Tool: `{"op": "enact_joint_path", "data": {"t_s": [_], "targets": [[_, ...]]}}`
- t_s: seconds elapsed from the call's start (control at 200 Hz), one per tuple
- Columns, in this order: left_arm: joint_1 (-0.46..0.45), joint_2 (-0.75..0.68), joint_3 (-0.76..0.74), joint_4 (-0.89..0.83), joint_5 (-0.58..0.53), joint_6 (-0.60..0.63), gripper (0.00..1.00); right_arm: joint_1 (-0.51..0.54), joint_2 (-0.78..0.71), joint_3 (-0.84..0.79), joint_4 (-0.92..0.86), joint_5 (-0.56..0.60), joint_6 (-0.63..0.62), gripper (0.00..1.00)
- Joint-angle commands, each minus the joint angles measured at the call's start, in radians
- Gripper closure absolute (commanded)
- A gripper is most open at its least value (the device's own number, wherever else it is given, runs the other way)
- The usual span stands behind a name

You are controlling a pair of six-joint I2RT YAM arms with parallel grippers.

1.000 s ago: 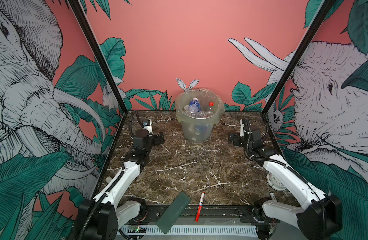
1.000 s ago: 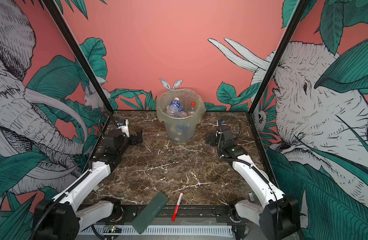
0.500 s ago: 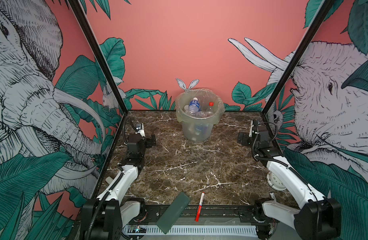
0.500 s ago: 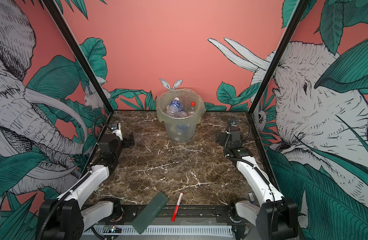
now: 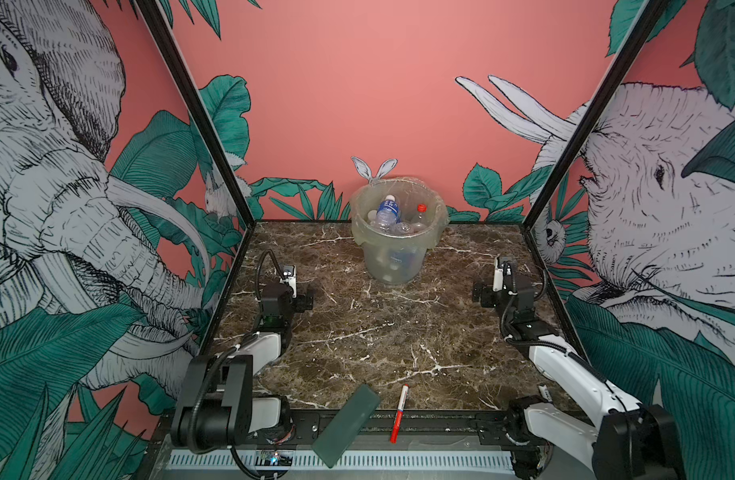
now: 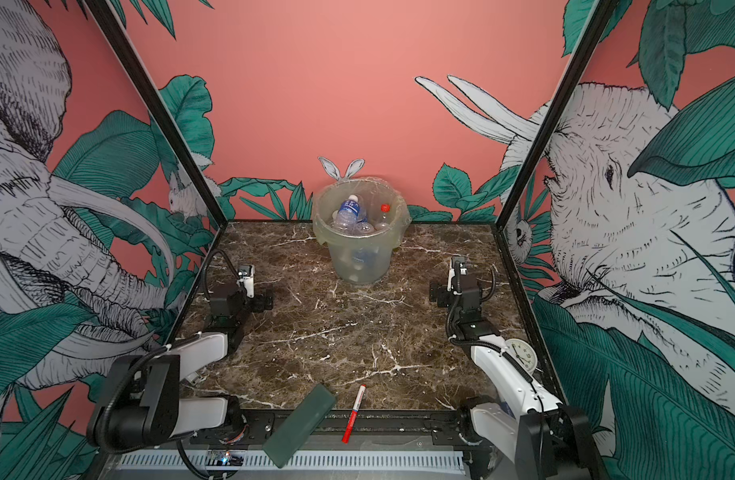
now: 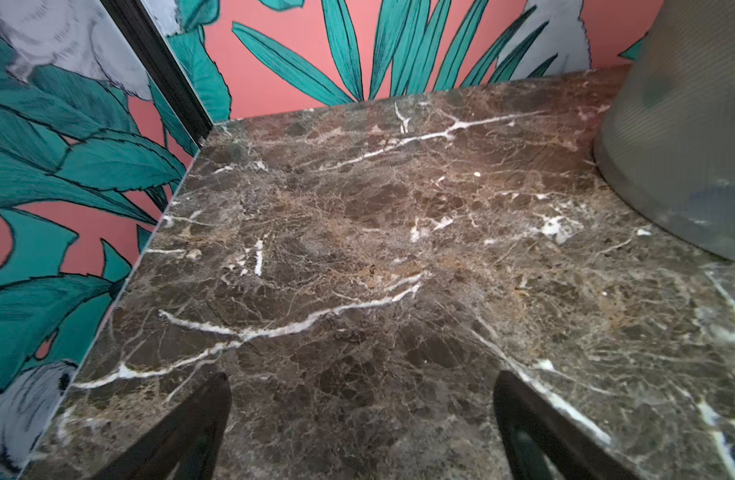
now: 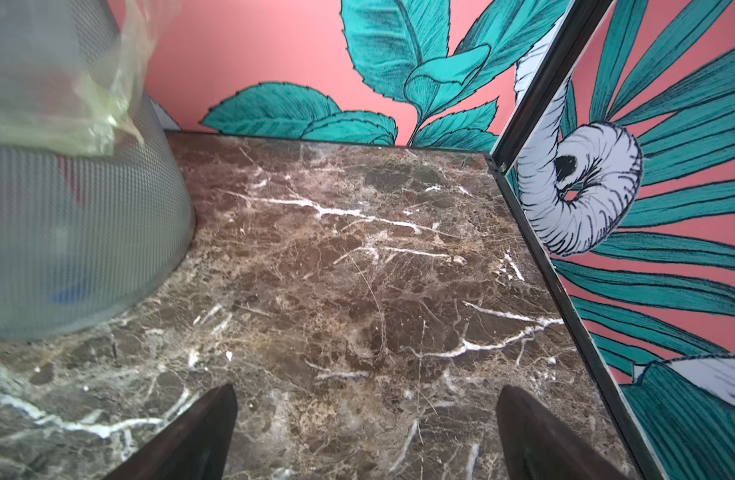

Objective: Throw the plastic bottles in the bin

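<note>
Presently:
- Marble table (image 5: pixel 378 332): the bare top shows below both sets of jaws in the wrist views. No loose bottle is seen on it anywhere.
- Bin (image 5: pixel 417 259): it stands upright, ahead of both grippers and inward from each, to the right of the left one and to the left of the right one. It touches neither. The two look about equally near it, so I cannot name a nearer arm.
- Left gripper (image 7: pixel 362 376): jaws spread wide with nothing between them, hanging low over the table.
- Right gripper (image 8: pixel 368 388): the same, spread wide and empty.
- Green slab (image 5: pixel 347 424): well behind both grippers, jutting past the near table edge. Not a task item.
- Plastic bottles (image 5: pixel 388 211): all the visible ones sit inside the bin. A blue-labelled one leans cap-up, a red-capped one is beside it, and more show blurred through the wall.
- Marker pen (image 5: pixel 399 413): just beside the slab, its long axis pointing roughly toward the bin.
- Judgement: nothing is left to pick, so the task looks finished.
</note>
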Motion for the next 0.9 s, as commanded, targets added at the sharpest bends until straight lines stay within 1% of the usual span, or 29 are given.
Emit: {"op": "enact_joint_path", "data": {"t_s": [0.0, 0.045, 0.13, 0.21, 0.265, 0.355, 0.415, 0.465, 0.51, 0.585, 0.655, 0.725, 0.805, 0.895], "targets": [[0.035, 0.055, 0.007, 0.141, 0.091, -0.014, 0.0, -0.002, 0.007, -0.018, 0.091, -0.012, -0.052, 0.01], [0.05, 0.076, 0.005, 0.176, 0.114, -0.029, 0.0, -0.001, 0.006, -0.025, 0.102, -0.011, -0.064, 0.01], [0.063, 0.107, 0.017, 0.176, 0.15, -0.032, 0.0, -0.001, 0.011, -0.032, 0.115, 0.005, -0.099, 0.0], [0.061, 0.146, -0.003, 0.249, 0.186, -0.02, 0.0, -0.001, 0.033, -0.034, 0.142, 0.006, -0.115, 0.01], [0.061, 0.159, -0.021, 0.308, 0.191, -0.017, 0.0, -0.001, 0.057, -0.042, 0.175, -0.004, -0.122, 0.0], [0.061, 0.142, -0.03, 0.289, 0.189, -0.012, 0.0, -0.001, 0.108, -0.046, 0.22, -0.03, -0.139, 0.0], [0.063, 0.165, -0.037, 0.325, 0.191, -0.011, 0.0, -0.001, 0.145, -0.038, 0.227, -0.04, -0.146, 0.0], [0.062, 0.195, -0.04, 0.351, 0.195, -0.009, 0.01, -0.002, 0.17, -0.044, 0.266, -0.043, -0.152, 0.0], [0.063, 0.226, -0.043, 0.417, 0.196, -0.012, 0.0, -0.002, 0.187, -0.049, 0.296, -0.048, -0.157, 0.0], [0.058, 0.192, -0.027, 0.315, 0.202, 0.005, 0.0, -0.006, 0.204, -0.053, 0.332, -0.053, -0.167, 0.0], [0.043, 0.216, -0.018, 0.344, 0.196, 0.021, 0.0, -0.013, 0.221, -0.053, 0.352, -0.053, -0.174, 0.0], [0.032, 0.195, -0.004, 0.277, 0.178, 0.029, 0.0, -0.023, 0.237, -0.059, 0.372, -0.06, -0.18, 0.0], [0.028, 0.206, -0.007, 0.305, 0.172, 0.028, 0.0, -0.042, 0.258, -0.072, 0.401, -0.079, -0.189, 0.0], [0.028, 0.197, -0.003, 0.28, 0.169, 0.029, 0.0, -0.07, 0.281, -0.086, 0.444, -0.098, -0.177, 0.0]]}}
